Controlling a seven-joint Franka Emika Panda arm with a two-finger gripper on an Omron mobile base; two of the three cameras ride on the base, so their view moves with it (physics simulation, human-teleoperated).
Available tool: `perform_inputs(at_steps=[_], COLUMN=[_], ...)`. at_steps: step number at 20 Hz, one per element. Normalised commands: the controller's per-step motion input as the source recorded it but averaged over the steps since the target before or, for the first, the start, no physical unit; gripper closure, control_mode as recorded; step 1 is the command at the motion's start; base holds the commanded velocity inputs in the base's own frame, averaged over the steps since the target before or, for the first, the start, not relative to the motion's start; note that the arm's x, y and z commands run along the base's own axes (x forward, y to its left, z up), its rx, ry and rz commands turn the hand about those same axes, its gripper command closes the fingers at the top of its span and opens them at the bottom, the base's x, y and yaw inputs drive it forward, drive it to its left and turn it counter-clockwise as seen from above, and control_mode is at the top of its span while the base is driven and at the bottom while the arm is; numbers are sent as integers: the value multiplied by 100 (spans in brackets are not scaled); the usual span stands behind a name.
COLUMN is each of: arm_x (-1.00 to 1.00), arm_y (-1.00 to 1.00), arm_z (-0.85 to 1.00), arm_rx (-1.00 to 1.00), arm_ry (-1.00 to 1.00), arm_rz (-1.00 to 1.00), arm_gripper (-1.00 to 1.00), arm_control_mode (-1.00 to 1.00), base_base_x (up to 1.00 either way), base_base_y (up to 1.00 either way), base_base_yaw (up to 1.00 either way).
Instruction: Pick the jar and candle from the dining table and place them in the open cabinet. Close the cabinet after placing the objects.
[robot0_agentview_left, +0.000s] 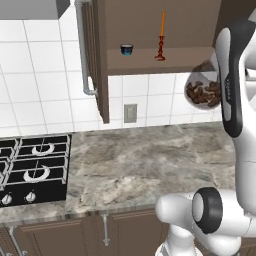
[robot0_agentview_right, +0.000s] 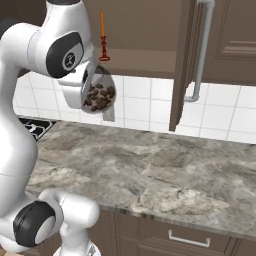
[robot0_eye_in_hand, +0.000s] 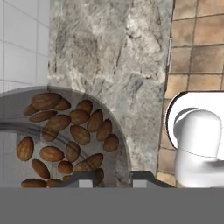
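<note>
At the far left of the left base view a black gas hob (robot0_agentview_left: 30, 170) is set into the marble counter (robot0_agentview_left: 150, 165), and above it an open cabinet door (robot0_agentview_left: 97, 55) with a long silver bar handle (robot0_agentview_left: 84, 50) is seen edge-on. On the cabinet shelf (robot0_agentview_left: 150, 62) a small dark blue cup (robot0_agentview_left: 126, 49) is seen, and to its right the orange candle (robot0_agentview_left: 161, 37) is already stood upright on its ornate base. Further right, below the shelf edge and in front of the white tiles, the glass jar (robot0_agentview_left: 202, 90) of brown nuts is held in the air, partly hidden by the white arm. In the hand view the jar (robot0_eye_in_hand: 61, 135) is pressed close between the dark fingers (robot0_eye_in_hand: 81, 179), which are nearly shut, so the jar is judged to be gripped at its narrower neck. The jar is not yet at shelf height. The likeliest trouble is judged to be a knock against the shelf's front edge as the jar is raised, which could twist it out of the narrow grip and drop it onto the counter. The candle could also be toppled if the jar is carried in too close to it. The open door at the right of the right base view (robot0_agentview_right: 181, 65) remains to be closed.
</note>
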Motion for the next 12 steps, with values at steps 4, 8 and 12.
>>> perform_inputs(at_steps=[4,8,12], arm_x=[16,13,8], arm_y=[-3,0,0], arm_z=[15,9,4], arm_rx=[-1,-2,-1], arm_ry=[-21,-18,-12], arm_rz=[-8,-8,-7], arm_gripper=[100,100,100], arm_control_mode=[-100,-100,-100], base_base_x=[0,0,0], base_base_y=[0,0,0], base_base_yaw=[0,0,0])
